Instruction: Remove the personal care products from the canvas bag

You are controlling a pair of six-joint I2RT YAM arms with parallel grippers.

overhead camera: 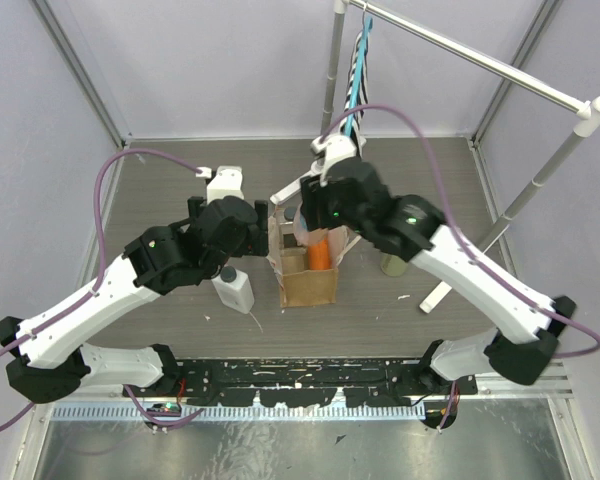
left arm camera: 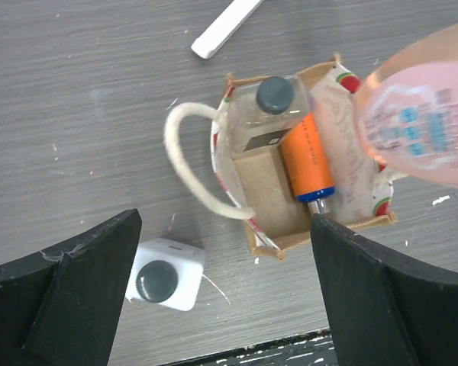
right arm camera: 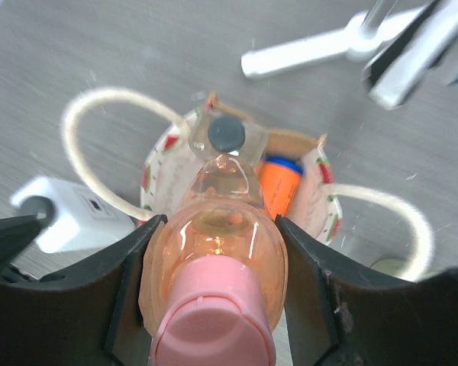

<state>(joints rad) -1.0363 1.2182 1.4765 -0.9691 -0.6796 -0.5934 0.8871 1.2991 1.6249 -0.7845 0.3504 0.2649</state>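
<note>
Clamping right gripper (right arm camera: 217, 259): jaws pressed on pink bottle (left arm camera: 420, 114), above canvas bag (overhead camera: 310, 285);
Left gripper (left arm camera: 223, 229): jaws wide, empty, left of bag;
Orange bottle (left arm camera: 309, 160): lay inside bag;
White bottle (left arm camera: 164, 274): stood left of bag

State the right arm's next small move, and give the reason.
Probably lower the right tool into the bag. It is shut on the translucent pink bottle with pink cap, which hangs over the open mouth of the tan canvas bag, so it only needs setting down.
</note>
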